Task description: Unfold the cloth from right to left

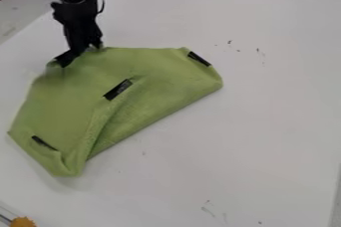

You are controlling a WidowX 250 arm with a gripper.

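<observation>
Where the green cloth [67,96] has its upper left edge, the black pincer [81,55] hangs down over it, its two fingers nearly closed. A black strip on the cloth angles out toward the left corner of that edge and the fingers point down just to the right. Whether the tips press on the fabric or sit just above it, I cannot tell.

The cloth lies on the left and middle of the white desk [273,111], partly folded, with a long slanting edge along its lower right side and a raised crease running down toward its bottom corner. Four black strips show on it: one near the right corner [199,58], one around the middle [118,89], one at the lower left [44,143] and one at the upper left by the pincer. An orange-yellow object [23,222] shows at the bottom left.
</observation>
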